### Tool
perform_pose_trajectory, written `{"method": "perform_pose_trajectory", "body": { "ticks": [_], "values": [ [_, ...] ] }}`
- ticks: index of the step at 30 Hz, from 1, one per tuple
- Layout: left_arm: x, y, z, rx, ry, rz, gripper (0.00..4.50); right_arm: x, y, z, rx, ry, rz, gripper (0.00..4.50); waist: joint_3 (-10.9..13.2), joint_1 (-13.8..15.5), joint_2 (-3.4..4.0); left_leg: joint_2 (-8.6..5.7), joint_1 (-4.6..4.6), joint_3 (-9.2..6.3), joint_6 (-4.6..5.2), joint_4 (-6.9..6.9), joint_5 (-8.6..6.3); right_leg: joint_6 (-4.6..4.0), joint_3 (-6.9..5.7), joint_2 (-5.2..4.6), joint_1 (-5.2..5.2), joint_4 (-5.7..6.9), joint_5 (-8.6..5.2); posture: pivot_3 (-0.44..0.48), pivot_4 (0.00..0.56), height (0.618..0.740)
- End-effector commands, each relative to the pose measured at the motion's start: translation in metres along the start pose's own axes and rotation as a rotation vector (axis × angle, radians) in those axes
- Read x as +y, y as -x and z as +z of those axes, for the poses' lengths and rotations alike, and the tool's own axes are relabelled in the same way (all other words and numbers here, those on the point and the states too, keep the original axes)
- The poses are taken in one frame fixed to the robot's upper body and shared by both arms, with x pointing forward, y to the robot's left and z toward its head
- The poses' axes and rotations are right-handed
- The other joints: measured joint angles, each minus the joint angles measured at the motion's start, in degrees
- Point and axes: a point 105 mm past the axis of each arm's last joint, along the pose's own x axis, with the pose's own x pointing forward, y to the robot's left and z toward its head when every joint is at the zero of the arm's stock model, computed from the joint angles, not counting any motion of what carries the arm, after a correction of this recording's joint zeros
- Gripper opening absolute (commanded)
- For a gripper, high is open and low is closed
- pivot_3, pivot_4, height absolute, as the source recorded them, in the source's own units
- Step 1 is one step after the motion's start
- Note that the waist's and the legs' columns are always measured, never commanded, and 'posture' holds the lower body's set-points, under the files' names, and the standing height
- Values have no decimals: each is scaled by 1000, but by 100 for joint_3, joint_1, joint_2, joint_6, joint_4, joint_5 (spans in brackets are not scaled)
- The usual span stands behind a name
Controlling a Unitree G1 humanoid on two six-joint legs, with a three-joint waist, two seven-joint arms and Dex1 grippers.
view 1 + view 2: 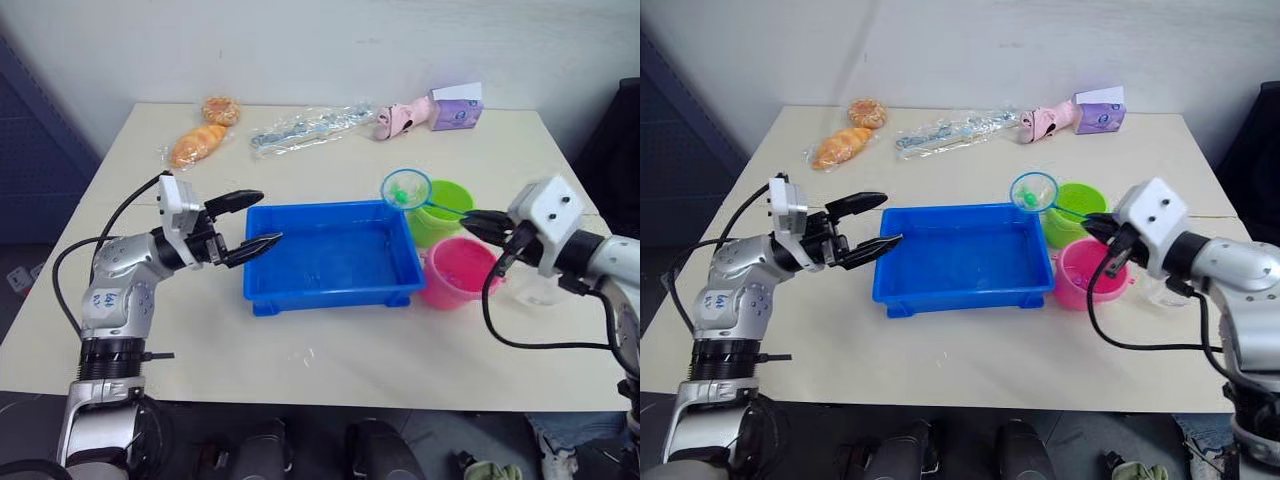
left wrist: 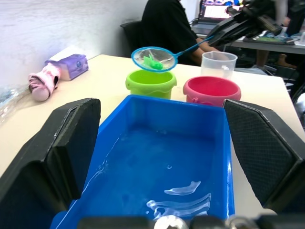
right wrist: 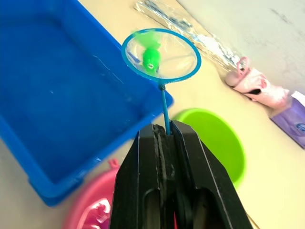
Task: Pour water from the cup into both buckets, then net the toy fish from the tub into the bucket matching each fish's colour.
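— Net (image 3: pixel 161 53): round hoop, light blue rim, fine see-through mesh, thin blue handle. Held up in the air over the far right corner of the tub (image 1: pixel 330 262), next to the green bucket (image 1: pixel 442 208).

— And inside the mesh?

— One green toy fish (image 3: pixel 151 57), tiny, bright, sitting in the middle of the hoop.

— Held by what?

— Right gripper (image 3: pixel 167 131), black fingers pressed together on the end of the handle, above the pink bucket (image 1: pixel 457 270).

— Left gripper (image 1: pixel 249 223)?

— Fingers spread wide, holding nothing, hovering at the left end of the tub.

— Tub itself?

— Bright blue, rectangular, shallow, rimmed. Thin layer of water glinting on the bottom.

— Buckets?

— Lime green and pink, round, close in size, touching or nearly so, just right of the tub; green one farther back.

— Cup (image 2: pixel 218 64)?

— Clear plastic, upright, behind the pink bucket as seen from the left wrist.

— Anything else on the table (image 1: pixel 500 140)?

— At the far side: two wrapped pastries (image 1: pixel 205 130), a clear plastic packet (image 1: pixel 305 127), a pink soft toy (image 1: pixel 402 118), a purple box (image 1: pixel 457 108).
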Motion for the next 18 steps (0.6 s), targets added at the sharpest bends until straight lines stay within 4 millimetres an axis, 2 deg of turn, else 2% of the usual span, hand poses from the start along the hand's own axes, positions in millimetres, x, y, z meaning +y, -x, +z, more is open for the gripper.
{"method": "perform_pose_trajectory", "body": {
  "ticks": [1, 5, 7, 12, 18],
  "values": [
    [2, -6, 7, -22, -22, -16, 4428, -29, 10, 1, 11, 107, -88, 0, 0, -3, 0, 0, 0, 1, 0, 1, 0, 0, 0, 0, 0, 0, 0, 0, 150, 740],
    [3, -15, 8, -35, -25, -32, 4428, -44, 9, -11, 65, 176, -118, 0, 0, -1, -1, 0, 0, 4, 0, 1, 1, 0, 0, 1, -1, 1, 0, 0, 150, 740],
    [1, -18, 7, -40, -24, -41, 4428, -47, 7, -20, 115, 268, -121, 0, 0, 1, -1, 0, 0, 4, 0, 3, 1, 0, 0, 1, -1, 1, 0, 0, 150, 740],
    [-3, -22, 4, -48, -17, -53, 4428, -49, 4, -32, 203, 547, -113, 0, 1, -1, 0, 0, 0, 7, 0, 4, 1, 1, 2, 1, -2, 1, 0, 0, 150, 740],
    [-8, -30, 0, -69, 2, -57, 4428, -55, 3, -30, 212, 921, -178, 0, 1, -1, 0, 1, 0, 6, -4, 5, 3, 1, 2, 1, -2, 2, 0, 0, 150, 740]
  ]
}}
